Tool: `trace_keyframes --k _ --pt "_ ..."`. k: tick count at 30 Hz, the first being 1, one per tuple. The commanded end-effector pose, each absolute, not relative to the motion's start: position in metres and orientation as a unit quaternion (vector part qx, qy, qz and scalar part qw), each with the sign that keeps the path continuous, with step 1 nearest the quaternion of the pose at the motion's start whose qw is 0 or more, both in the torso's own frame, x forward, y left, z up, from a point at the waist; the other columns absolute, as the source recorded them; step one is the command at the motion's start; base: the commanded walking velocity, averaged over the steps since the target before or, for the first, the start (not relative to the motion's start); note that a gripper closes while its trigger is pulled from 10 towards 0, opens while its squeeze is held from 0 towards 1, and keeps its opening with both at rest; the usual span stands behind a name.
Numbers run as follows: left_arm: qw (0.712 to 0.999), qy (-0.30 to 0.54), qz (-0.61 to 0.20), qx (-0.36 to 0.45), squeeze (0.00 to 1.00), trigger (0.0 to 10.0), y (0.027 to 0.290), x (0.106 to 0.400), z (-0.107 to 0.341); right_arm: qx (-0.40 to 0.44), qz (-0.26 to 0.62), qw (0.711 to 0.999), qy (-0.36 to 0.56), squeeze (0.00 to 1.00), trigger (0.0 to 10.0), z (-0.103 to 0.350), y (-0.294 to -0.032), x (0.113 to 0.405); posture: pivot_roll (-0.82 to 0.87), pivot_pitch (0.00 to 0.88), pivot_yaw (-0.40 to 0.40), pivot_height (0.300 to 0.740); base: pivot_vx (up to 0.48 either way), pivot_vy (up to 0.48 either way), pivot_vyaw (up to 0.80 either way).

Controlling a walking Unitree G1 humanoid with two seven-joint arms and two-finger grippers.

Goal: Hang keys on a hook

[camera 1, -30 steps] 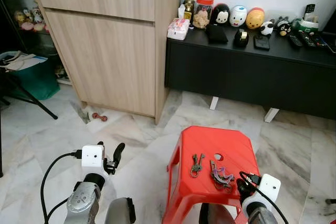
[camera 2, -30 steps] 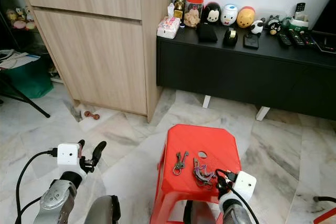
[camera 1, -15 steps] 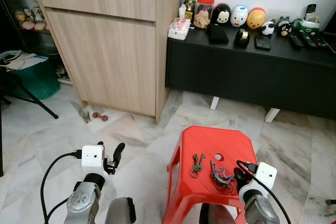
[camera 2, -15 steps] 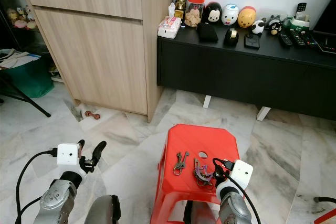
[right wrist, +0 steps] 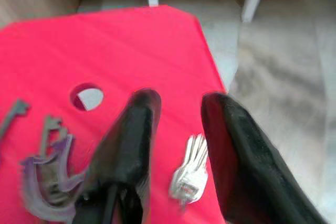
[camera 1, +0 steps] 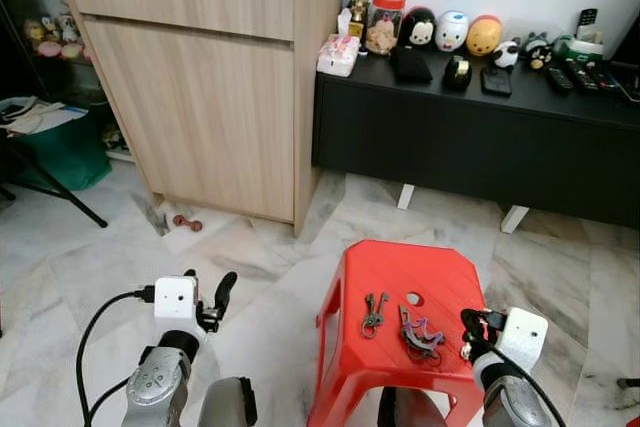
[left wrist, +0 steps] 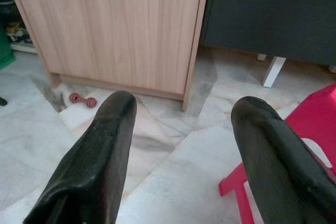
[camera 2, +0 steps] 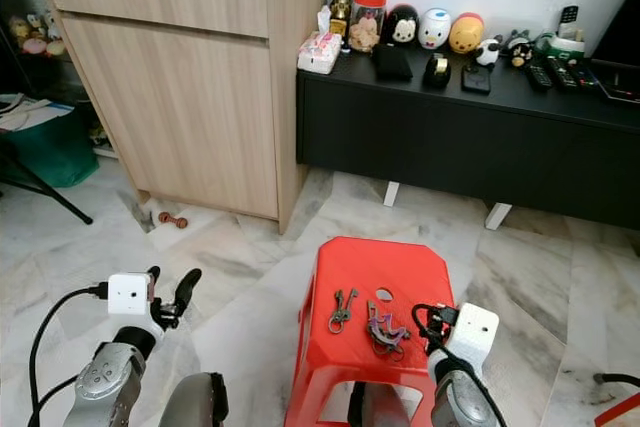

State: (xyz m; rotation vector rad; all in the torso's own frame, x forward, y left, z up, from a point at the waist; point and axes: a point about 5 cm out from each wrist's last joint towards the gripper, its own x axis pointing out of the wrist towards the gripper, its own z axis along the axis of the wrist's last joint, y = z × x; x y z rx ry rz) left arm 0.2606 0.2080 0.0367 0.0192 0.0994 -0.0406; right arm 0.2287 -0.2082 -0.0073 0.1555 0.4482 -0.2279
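Observation:
A red plastic stool [camera 1: 400,277] stands on the marble floor in front of me. On its seat lie a small dark key set [camera 1: 374,311] and a bunch with purple tags [camera 1: 420,333]. My right gripper [camera 1: 470,331] hovers low over the stool's right edge, open. In the right wrist view a silver key bunch [right wrist: 189,174] lies on the red seat between the two black fingers [right wrist: 131,145], untouched, with the purple bunch [right wrist: 47,182] beside it. My left gripper [camera 1: 215,295] is open over the floor left of the stool, holding nothing.
A tall wooden cabinet [camera 1: 200,97] stands at the back left, and a low black console [camera 1: 470,137] with toys and a jar at the back right. A small red dumbbell toy [camera 1: 187,222] lies on the floor by the cabinet. A green bin [camera 1: 60,152] is far left.
My right gripper has risen a little at the stool's right edge. The left arm has stayed put.

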Motion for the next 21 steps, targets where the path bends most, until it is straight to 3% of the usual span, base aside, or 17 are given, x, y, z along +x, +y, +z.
trace_keyframes --k 1,21 --pt "0.998 0.050 -0.021 0.012 0.00 10.0 0.208 0.261 0.036 0.058 -0.118 0.964 0.232 0.00 10.0 -0.009 -0.213 0.226 0.03 0.008 -0.099 0.588 0.000 0.000 0.00" --pt "0.998 0.056 -0.033 0.014 0.00 10.0 0.204 0.262 0.034 0.027 -0.075 0.946 0.313 0.00 10.0 -0.028 -0.208 0.220 0.04 0.000 -0.089 0.588 0.000 0.000 0.00"
